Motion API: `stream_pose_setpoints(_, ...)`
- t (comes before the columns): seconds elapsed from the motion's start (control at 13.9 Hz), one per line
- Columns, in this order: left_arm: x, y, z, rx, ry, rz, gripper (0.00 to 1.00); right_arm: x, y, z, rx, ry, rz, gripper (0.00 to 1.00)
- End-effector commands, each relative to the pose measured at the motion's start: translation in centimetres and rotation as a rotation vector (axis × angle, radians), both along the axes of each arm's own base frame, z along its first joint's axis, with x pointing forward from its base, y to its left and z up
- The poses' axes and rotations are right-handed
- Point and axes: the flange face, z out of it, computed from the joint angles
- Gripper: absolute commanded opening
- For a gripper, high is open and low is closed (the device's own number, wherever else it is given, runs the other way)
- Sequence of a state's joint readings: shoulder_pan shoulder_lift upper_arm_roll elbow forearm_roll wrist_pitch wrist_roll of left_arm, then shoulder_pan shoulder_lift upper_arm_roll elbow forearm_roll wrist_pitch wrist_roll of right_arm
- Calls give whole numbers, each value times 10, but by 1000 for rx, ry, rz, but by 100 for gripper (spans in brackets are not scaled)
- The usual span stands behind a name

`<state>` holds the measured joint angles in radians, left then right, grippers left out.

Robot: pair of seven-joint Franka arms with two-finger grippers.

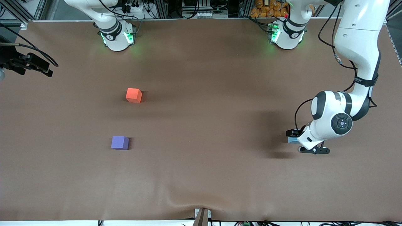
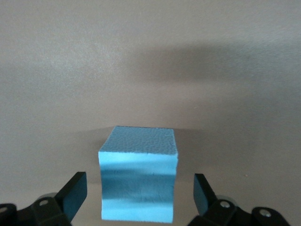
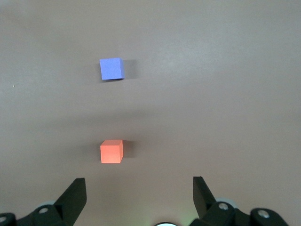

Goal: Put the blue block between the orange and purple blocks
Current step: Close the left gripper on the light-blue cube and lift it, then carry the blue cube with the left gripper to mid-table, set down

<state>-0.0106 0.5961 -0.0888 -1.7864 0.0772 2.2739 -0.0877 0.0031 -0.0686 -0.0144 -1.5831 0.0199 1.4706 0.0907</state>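
Note:
The light blue block (image 2: 138, 179) sits on the brown table toward the left arm's end, mostly hidden under the left arm's hand in the front view (image 1: 293, 141). My left gripper (image 2: 139, 197) is low around it and open, with a gap between each finger and the block's sides. Toward the right arm's end stand the orange block (image 1: 133, 95) and the purple block (image 1: 119, 142), the purple one nearer the front camera, with bare table between them. High over the table, my right gripper (image 3: 139, 197) is open and empty, looking down on the orange block (image 3: 111, 151) and the purple block (image 3: 112, 68).
My black right gripper with its cables (image 1: 28, 64) juts in over the table's edge at the right arm's end. The brown cloth (image 1: 201, 175) has a wrinkle near the front edge. Both arm bases stand along the table's back edge.

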Motion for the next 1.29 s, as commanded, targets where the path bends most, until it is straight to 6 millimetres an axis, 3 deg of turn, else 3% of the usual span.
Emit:
stream_pose_setpoints(0.0, -1, 8, -13, 10, -10, 13, 81, -2, 1, 3, 1, -5, -10, 100)
stream_pose_setpoints(0.14, -1, 4, -16, 10, -5, 10, 22, -2, 1, 3, 1, -5, -10, 100)
stream_pose_setpoints(0.22, -1, 1, -12, 9, -7, 8, 0, -2, 1, 3, 2, -5, -8, 100)
stream_pose_setpoints(0.36, 1, -19, 2, 5, -27, 51, 0, -2, 1, 3, 2, -5, -8, 100)
stream_pose_setpoints(0.43, -1, -44, 11, -4, -39, 54, 0, -2, 1, 3, 1, -5, -10, 100)
stream_pose_setpoints(0.79, -8, -213, 69, -42, -83, 26, 0, -2, 0, 3, 1, -7, -11, 100)
stream_pose_setpoints(0.93, -15, -281, 72, -119, -73, 50, 0, -2, 0, 3, 1, -7, -11, 100)
stream_pose_setpoints(1.22, -29, -379, 60, -212, -66, 43, 0, -1, 3, 3, 1, -10, -10, 100)
